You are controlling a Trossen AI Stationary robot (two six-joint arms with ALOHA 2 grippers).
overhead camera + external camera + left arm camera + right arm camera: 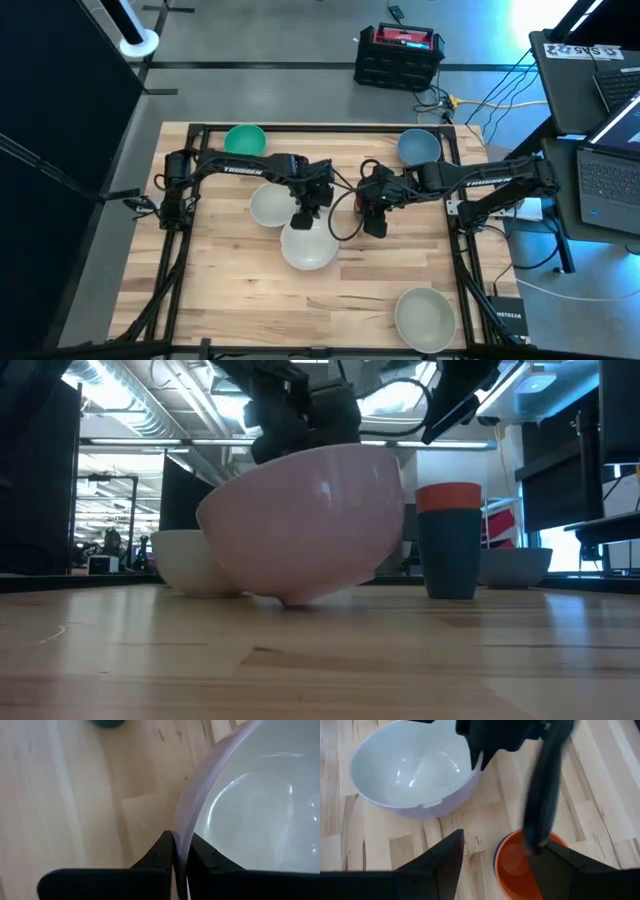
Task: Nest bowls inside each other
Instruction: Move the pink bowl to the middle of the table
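Observation:
My left gripper (303, 218) is shut on the rim of a large whitish bowl (308, 246), which sits tilted at the table's middle. A smaller white bowl (268, 205) stands just beyond it, to the left. My right gripper (505, 845) hangs open above a small red cup nested in a dark blue one (516, 865); its fingers stand to either side without touching. A green bowl (244, 138) stands at the far left, a light blue bowl (418, 147) at the far right, and another large whitish bowl (425, 318) at the near right. My left gripper pinches the whitish bowl's rim (183, 832), one finger (206, 856) inside the bowl and one (161, 852) outside. The fingers come slanting down from above at the far side of the bowl. The bowl hangs tilted, its underside (290, 598) at the tabletop.
The red-in-blue cup (448, 540) stands close to the right of the held bowl. A cable (545, 795) crosses in front of my right gripper. Bare wood (230, 300) lies toward the near left. A black frame (180, 260) borders the table.

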